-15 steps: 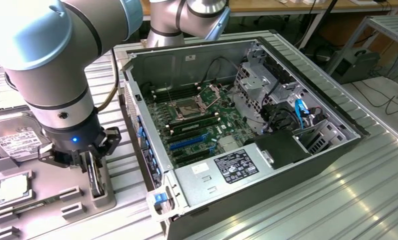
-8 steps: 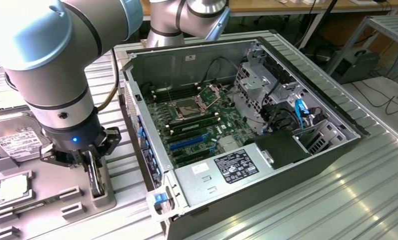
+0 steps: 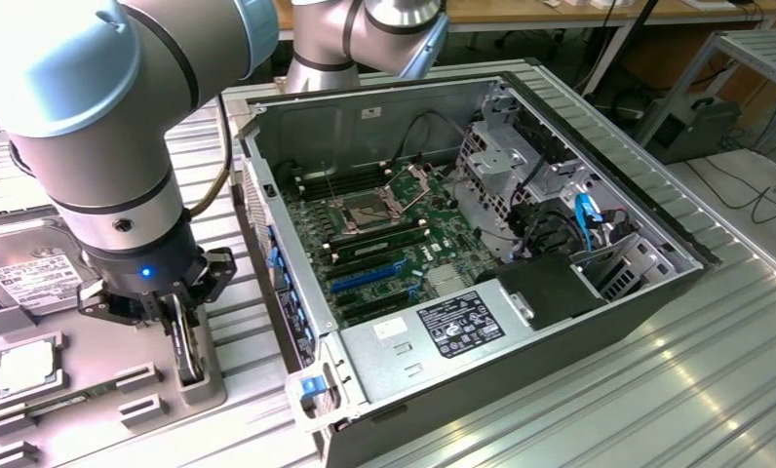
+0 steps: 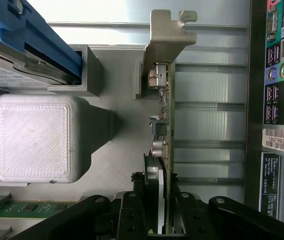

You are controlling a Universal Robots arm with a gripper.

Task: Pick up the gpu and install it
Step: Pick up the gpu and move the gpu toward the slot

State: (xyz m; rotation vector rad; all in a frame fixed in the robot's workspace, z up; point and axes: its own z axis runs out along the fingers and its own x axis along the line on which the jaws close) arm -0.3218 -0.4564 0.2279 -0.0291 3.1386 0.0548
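Gripper (image 3: 177,330) clamped on gpu (image 4: 164,95), card standing on edge in gray holder (image 3: 209,386). Bracket end clear beyond fingers (image 4: 131,215). Open table strip (image 3: 248,327) between holder and case (image 3: 519,380).

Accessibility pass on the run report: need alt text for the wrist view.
The gripper is closed on the gpu, which stands edge-on in a grey fixture, its silver bracket at the end away from the fingers. The rear ports of a computer case run alongside.
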